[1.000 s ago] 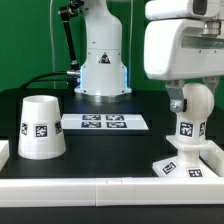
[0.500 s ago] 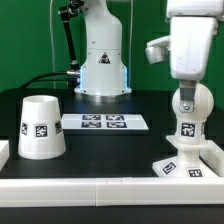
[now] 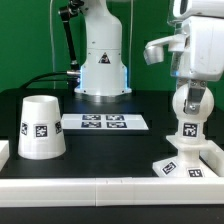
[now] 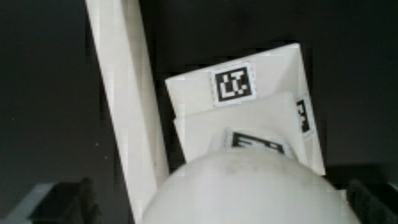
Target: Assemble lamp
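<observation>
Some of the base (image 4: 240, 100) hides behind the bulb post (image 4: 240, 192).

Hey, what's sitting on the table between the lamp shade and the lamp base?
The marker board lies flat between the shade and the base, touching neither; the exterior view shows it.

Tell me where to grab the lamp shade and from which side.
Probably its narrow top end, coming straight down from above: the shade stands upright on the table, wide end down, and its walls taper inward toward the top.
</observation>
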You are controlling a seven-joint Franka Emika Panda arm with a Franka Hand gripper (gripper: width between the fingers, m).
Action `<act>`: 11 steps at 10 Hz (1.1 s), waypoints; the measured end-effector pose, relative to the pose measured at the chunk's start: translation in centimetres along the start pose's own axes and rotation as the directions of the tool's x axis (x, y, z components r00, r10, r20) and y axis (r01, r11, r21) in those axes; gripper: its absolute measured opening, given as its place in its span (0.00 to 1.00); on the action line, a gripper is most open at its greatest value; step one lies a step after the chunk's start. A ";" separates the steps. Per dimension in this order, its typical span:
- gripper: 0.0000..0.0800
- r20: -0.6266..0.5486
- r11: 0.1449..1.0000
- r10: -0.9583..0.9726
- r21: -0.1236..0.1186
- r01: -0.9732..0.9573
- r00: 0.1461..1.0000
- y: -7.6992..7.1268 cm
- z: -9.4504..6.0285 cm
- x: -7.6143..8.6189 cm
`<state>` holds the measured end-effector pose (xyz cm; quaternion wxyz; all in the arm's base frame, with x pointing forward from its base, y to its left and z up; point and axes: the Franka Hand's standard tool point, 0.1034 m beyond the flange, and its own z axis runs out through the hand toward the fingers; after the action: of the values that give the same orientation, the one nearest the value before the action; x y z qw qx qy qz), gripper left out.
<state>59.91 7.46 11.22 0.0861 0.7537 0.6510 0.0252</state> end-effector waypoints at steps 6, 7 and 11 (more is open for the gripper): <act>0.04 0.001 0.990 0.138 -0.003 -0.138 0.990 0.2 0.1 -0.7; 0.01 0.002 0.987 0.162 -0.003 -0.162 0.987 0.2 0.1 -0.8; 0.00 0.020 0.998 0.058 0.025 -0.058 0.998 0.7 0.3 -1.6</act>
<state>60.35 5.74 11.17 0.0821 0.7735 0.6284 0.0122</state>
